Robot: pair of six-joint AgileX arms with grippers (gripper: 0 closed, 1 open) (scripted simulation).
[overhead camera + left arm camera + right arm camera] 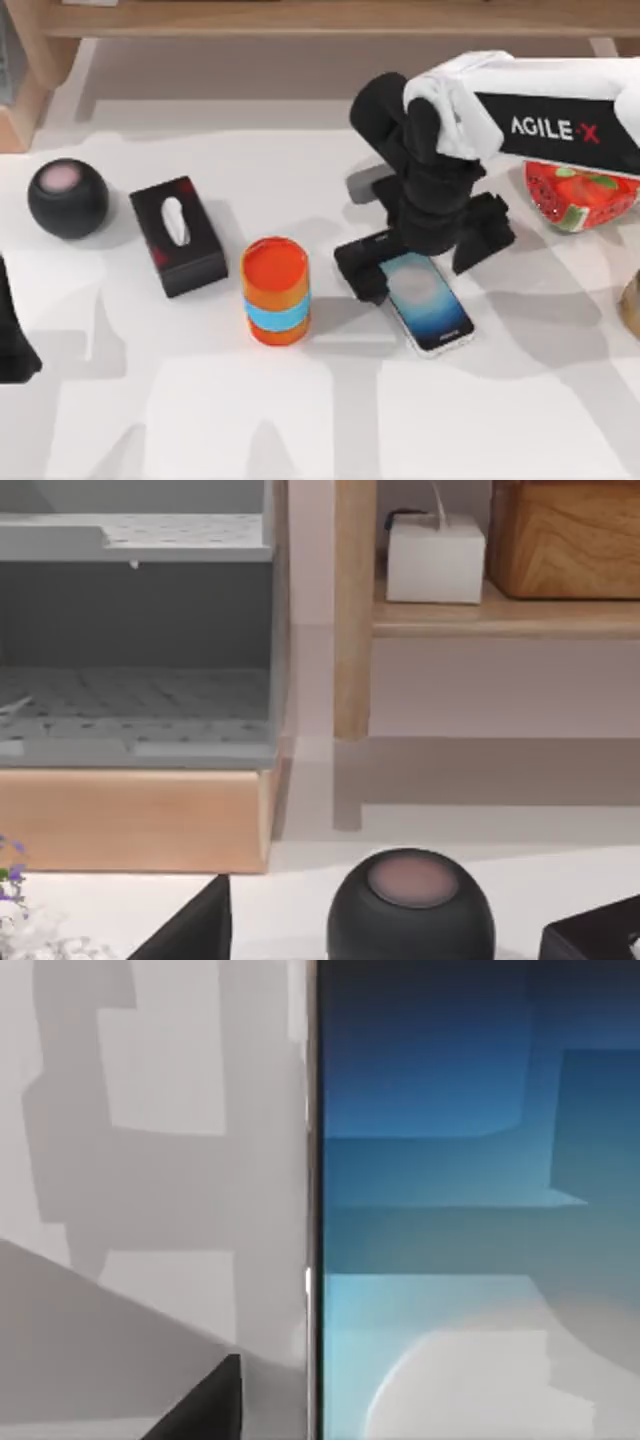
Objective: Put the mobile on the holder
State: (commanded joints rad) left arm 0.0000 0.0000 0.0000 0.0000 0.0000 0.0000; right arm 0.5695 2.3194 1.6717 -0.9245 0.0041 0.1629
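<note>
Blue-screened mobile (428, 300) lain flat on table (520, 400), top end under right gripper (420, 245); grip state could not be told. Slip risked if edges pinched shallowly. Left arm parked.

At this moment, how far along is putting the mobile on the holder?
Just begun, it seems: the mobile still lies flat on the table. In hand: the right tool sits right over the mobile's upper end. Left: gripping the mobile, lifting it and putting it on the holder. The left tool idles at the table's left edge.
</note>
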